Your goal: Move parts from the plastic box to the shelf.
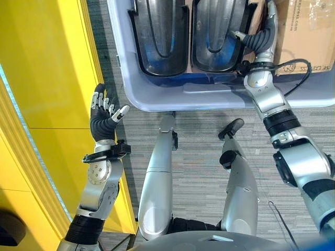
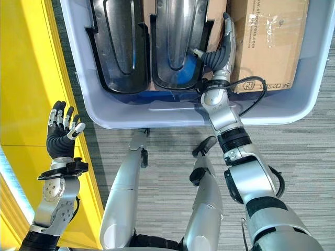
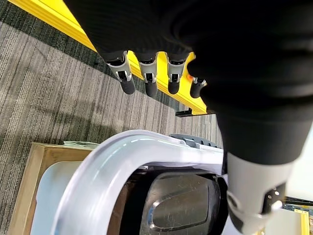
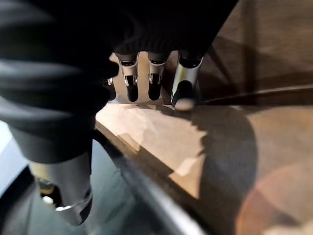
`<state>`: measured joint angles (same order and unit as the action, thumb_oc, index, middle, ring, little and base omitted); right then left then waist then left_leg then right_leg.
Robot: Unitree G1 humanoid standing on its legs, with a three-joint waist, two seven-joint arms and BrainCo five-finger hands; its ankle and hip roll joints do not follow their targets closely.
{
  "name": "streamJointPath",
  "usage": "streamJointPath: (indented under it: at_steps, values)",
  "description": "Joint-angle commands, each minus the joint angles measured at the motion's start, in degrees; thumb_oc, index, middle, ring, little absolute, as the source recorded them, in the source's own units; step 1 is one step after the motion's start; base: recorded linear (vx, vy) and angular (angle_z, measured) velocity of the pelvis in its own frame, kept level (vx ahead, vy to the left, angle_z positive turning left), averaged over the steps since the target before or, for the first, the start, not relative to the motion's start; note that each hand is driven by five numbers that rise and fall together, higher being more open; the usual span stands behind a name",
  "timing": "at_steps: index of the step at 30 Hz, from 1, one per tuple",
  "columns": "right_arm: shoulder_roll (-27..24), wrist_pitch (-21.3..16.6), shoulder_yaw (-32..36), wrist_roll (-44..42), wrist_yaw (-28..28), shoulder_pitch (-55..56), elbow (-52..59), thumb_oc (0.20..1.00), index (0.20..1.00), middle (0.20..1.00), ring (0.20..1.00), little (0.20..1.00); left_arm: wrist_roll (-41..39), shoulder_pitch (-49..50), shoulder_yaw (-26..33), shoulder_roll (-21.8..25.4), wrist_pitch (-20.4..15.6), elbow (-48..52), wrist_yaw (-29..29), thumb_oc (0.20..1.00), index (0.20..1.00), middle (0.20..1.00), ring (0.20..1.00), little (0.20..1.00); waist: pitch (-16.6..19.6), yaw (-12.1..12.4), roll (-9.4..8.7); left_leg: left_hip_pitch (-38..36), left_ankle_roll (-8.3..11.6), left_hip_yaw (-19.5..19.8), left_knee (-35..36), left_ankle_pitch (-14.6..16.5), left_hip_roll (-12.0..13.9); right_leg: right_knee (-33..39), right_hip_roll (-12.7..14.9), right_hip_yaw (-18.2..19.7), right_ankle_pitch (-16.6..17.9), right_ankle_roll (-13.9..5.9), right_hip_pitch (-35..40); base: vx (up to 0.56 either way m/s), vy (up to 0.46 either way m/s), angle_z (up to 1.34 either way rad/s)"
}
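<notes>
A pale blue plastic box stands on the floor ahead. Two glossy black moulded parts lie side by side in it, one on the left and one on the right. My right hand reaches into the box, in the gap between the right part and a cardboard box. Its fingers are straight and rest against the cardboard, while its thumb reaches past the part's rim, over its face. It grips nothing. My left hand is raised outside the box before the yellow shelf frame, open and empty.
The cardboard box takes up the right side of the plastic box. The yellow frame runs along the whole left side, close to my left arm. Grey striped carpet lies between me and the box's near rim.
</notes>
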<state>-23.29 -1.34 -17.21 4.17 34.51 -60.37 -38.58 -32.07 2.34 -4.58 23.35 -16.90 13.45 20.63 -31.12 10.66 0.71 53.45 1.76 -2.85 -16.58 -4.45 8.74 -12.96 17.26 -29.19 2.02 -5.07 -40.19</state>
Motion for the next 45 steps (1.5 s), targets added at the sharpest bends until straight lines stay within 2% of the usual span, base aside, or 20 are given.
streamJointPath:
  at_steps: [1, 10, 11, 12, 13, 19, 29, 39, 45]
  values:
    - [-0.23, 3.64, -5.07, 3.75, -1.45, 1.43, -6.33, 1.0, 1.0, 1.0, 1.0, 1.0, 1.53, 0.16, -3.07, 3.59, -3.43, 7.3, 1.26, 1.0, 1.0, 1.0, 1.0, 1.0, 1.33, 3.17, 0.86, -0.99, 2.98, 4.02, 2.7, 3.94, 0.34, -6.08, 5.07, 4.09, -2.39, -5.53, -2.57, 0.0, 0.0, 0.0]
    - [-0.65, 7.67, -10.21, 11.76, -1.13, -1.08, -16.68, 1.0, 1.0, 1.0, 1.0, 1.0, 1.88, -1.49, -3.98, 3.72, -4.05, 7.17, 1.83, 1.0, 1.0, 1.0, 1.0, 1.0, 1.33, 4.07, 0.6, 0.65, 2.73, 5.37, 2.2, 4.13, -0.33, -5.56, 4.6, 3.5, -2.7, -5.58, -2.13, 0.0, 0.004, 0.0]
    - [-0.78, 8.26, -10.92, 12.33, -1.54, -1.46, -18.43, 0.793, 0.793, 0.793, 0.793, 0.793, 1.82, -1.61, -4.01, 3.68, -4.0, 7.19, 1.84, 1.0, 1.0, 1.0, 1.0, 1.0, 1.33, 4.23, 0.61, 0.85, 2.73, 5.59, 2.17, 4.11, -0.34, -5.53, 4.55, 3.23, -2.76, -5.59, -2.07, 0.0, 0.0, 0.0]
    - [-0.67, 8.39, -11.09, 12.34, -1.58, -1.75, -19.62, 0.467, 0.467, 0.467, 0.467, 0.467, 1.83, -1.74, -4.03, 3.67, -3.97, 7.26, 1.82, 1.0, 1.0, 1.0, 1.0, 1.0, 1.33, 4.27, 0.64, 0.97, 2.73, 5.71, 2.09, 4.15, -0.38, -5.5, 4.5, 3.12, -2.78, -5.57, -2.01, 0.02, 0.016, 0.03]
    - [-0.56, 8.61, -11.77, 12.55, -2.2, -2.0, -21.04, 0.2, 0.2, 0.2, 0.2, 0.2, 1.79, -2.03, -4.08, 3.72, -3.92, 7.25, 1.77, 1.0, 1.0, 1.0, 1.0, 1.0, 1.33, 4.33, 0.6, 1.12, 2.76, 5.86, 2.02, 4.15, -0.41, -5.52, 4.45, 2.96, -2.8, -5.6, -1.94, 0.01, 0.011, 0.08]
    - [0.03, 7.87, -12.42, 10.64, -3.15, -2.91, -24.33, 0.2, 0.2, 0.2, 0.2, 0.2, 1.85, -3.13, -4.11, 3.55, -3.9, 7.15, 1.6, 1.0, 1.0, 1.0, 1.0, 1.0, 1.33, 4.64, 0.43, 1.32, 2.68, 6.3, 1.73, 4.36, -0.88, -5.25, 4.25, 2.75, -3.02, -5.59, -1.47, 0.01, 0.007, 0.04]
    - [0.26, 7.08, -11.13, 7.74, -2.69, -2.9, -22.57, 0.2, 0.2, 0.2, 0.2, 0.2, 1.43, -3.75, -3.88, 2.48, -4.03, 6.39, 2.33, 1.0, 1.0, 1.0, 1.0, 1.0, 1.33, 4.03, -0.21, -0.68, 2.54, 5.64, 2.14, 4.48, -0.9, -4.45, 4.16, 3.07, -2.91, -5.43, 0.25, 0.0, 0.005, 0.01]
    - [-0.28, 6.05, -7.37, 3.08, -1.84, -1.63, -18.21, 0.2, 0.2, 0.2, 0.2, 0.2, 0.98, -3.04, -2.8, 2.37, -3.78, 5.7, 2.74, 1.0, 1.0, 1.0, 1.0, 1.0, 1.33, 3.09, -1.2, -5.72, 2.76, 4.61, 3.98, 3.94, -0.6, -3.37, 3.92, 3.7, -2.26, -5.55, 3.93, -0.02, -0.001, 0.01]
    - [0.34, 3.79, -1.71, -2.66, -0.54, 2.6, -7.38, 0.2, 0.2, 0.2, 0.2, 0.2, 0.36, -2.43, -1.83, 1.9, -3.04, 4.8, 2.57, 1.0, 1.0, 1.0, 1.0, 1.0, 1.33, 2.23, -2.14, -11.42, 2.97, 3.71, 6.0, 3.28, -0.19, -1.99, 3.72, 4.11, -1.66, -5.69, 8.43, -0.03, -0.014, -0.03]
